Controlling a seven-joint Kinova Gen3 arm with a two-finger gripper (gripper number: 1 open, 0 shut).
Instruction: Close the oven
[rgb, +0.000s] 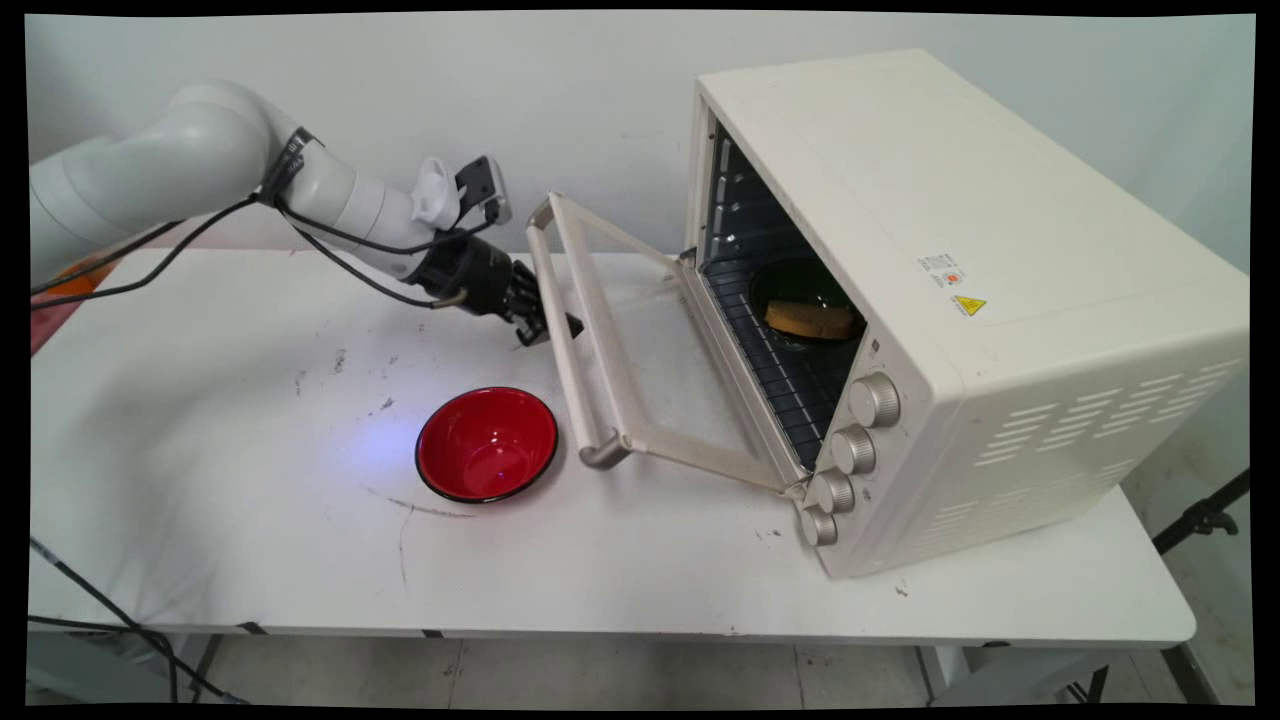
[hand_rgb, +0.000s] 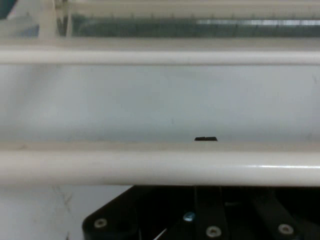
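The black tool (rgb: 545, 325) sits right at the handle bar (rgb: 563, 330) of the oven door (rgb: 640, 400), which hangs partly open; its fingers are together, though in the hand view the bar (hand_rgb: 160, 167) hides part of them. The cream toaster oven (rgb: 960, 300) stands on the right of the white counter (rgb: 250, 540). Inside, on the wire rack (rgb: 790, 390), a dark dish (rgb: 805, 290) holds a piece of bread (rgb: 810, 320). A red bowl (rgb: 487, 443) with a black rim stands in front of the door. The counter is scuffed with dark marks. A plain pale wall (rgb: 400, 100) stands behind.
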